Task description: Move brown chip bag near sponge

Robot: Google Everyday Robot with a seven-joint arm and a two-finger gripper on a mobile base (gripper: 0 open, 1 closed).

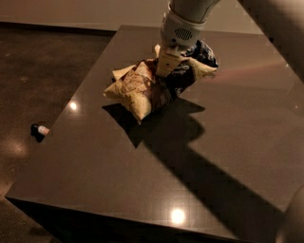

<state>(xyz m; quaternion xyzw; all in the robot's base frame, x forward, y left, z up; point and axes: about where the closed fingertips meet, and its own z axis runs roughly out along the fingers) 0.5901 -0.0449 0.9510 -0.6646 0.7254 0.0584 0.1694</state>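
gripper [166,66]: down at the upper right edge of the brown chip bag [137,92], touching it; clamped on it
brown chip bag: over the far half of the tabletop [228,156], left of centre; tipped, one corner pointing at the near side; dark blue-and-white bag [197,64] touching it behind-right
sponge [121,73]: only a pale sliver shows past the bag's upper left; bag is right against it
progress: looks nearly done; bag is already beside the sponge; what's left is to set the bag down, let go and lift clear
surface: dark glossy tabletop; lamp glints; hard shadow running to the near right
room: dim; polished dark floor [28,71] at left, small dark object [39,129] on it; pale wall [71,9] along the top
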